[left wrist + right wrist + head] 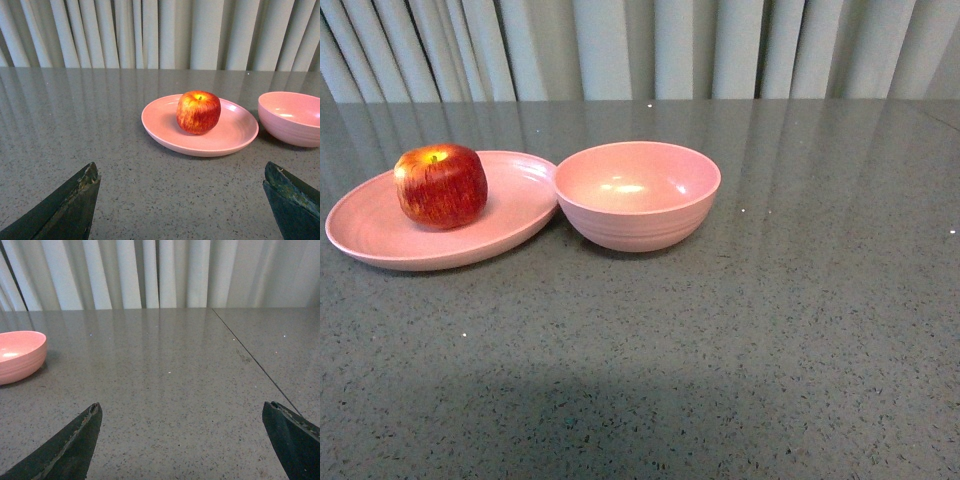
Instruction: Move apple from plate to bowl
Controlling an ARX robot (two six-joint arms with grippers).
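Observation:
A red apple (441, 185) with a yellow patch at its stem sits upright on the shallow pink plate (380, 235) at the left of the grey table. The deeper pink bowl (637, 194) stands empty right beside the plate, their rims touching or nearly so. Neither arm shows in the front view. In the left wrist view the apple (198, 111) rests on the plate (160, 127) a little beyond my left gripper (182, 172), which is open over bare table; the bowl (291, 118) is beside it. My right gripper (182, 412) is open too, with only the bowl (19, 356) off to one side.
A grey speckled tabletop (720, 340) runs under everything. Pale pleated curtains (650, 45) hang behind its far edge. A thin seam (255, 360) crosses the tabletop in the right wrist view.

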